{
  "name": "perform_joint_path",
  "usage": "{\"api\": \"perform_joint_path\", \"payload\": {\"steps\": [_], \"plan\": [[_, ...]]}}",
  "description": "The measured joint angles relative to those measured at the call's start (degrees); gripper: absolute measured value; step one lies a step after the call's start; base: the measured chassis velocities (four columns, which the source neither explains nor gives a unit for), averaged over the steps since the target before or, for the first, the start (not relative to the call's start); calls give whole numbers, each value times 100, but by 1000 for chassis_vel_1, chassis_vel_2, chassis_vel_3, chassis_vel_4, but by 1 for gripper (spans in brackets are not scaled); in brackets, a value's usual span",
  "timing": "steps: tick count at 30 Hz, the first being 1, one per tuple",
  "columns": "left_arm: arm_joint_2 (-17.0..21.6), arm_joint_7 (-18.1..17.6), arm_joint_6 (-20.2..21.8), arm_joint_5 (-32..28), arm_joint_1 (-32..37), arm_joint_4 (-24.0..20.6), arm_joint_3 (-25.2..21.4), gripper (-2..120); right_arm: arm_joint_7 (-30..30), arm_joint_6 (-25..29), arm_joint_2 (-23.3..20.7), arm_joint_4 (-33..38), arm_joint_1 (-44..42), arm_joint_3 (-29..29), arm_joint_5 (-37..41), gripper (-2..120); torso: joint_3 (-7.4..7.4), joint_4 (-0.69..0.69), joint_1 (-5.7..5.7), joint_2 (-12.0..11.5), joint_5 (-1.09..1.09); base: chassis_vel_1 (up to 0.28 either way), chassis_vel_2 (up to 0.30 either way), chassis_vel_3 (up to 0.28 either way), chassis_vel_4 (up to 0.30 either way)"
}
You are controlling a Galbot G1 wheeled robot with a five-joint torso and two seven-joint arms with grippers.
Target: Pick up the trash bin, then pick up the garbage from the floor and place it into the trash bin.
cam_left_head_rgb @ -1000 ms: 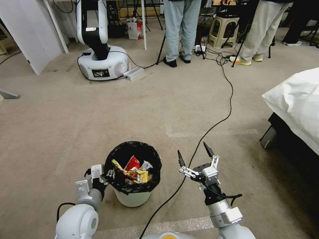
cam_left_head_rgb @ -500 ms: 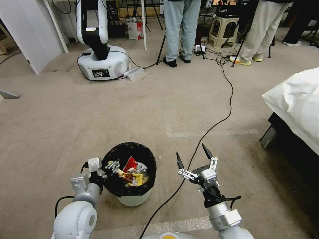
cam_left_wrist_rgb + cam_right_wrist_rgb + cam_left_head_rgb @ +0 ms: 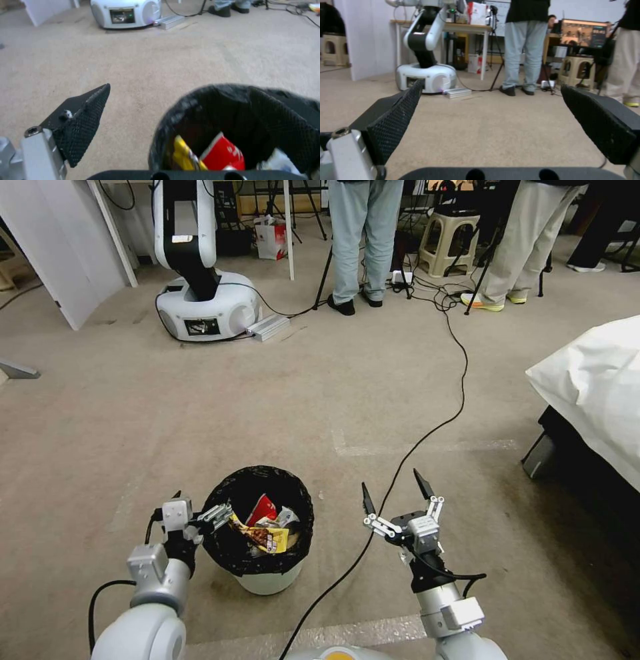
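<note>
From the head view, we see the trash bin [image 3: 259,533] standing on the carpet, garbage [image 3: 265,525] inside, open floor all round. The left gripper [image 3: 200,513] sits at its rim, fingers spread; the right gripper [image 3: 395,492] hovers beside a black cable [image 3: 427,427], fingers wide apart. Left wrist view: one finger [image 3: 81,120] stands outside the bin's black-lined rim [image 3: 173,117]. Right wrist view: bare carpet [image 3: 486,120] lies between the spread fingers [image 3: 391,120].

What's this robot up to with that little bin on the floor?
It is collecting litter. The trash bin stands on the carpet, already holding a yellow snack wrapper and a red-and-white squashed cup. The left gripper is open at the bin's rim, one finger outside it. The right gripper hovers open beside a black cable.
</note>
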Motion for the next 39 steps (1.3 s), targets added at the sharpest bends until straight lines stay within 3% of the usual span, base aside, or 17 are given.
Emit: {"api": "perform_joint_path", "payload": {"steps": [6,12,39], "plan": [[-85,62,-1115,721,526,18,144,100,214,5,117,0,19,-21,-179,100,0,1,0,0,1,0,0,0,0],[-141,17,-1682,923,767,220,271,100,250,58,207,-132,60,-111,-315,100,0,0,0,0,0,0,0,0,0],[-144,-27,-1676,938,771,253,285,100,219,63,220,-178,59,-150,-401,100,0,0,0,-1,0,0,0,0,0]]}}
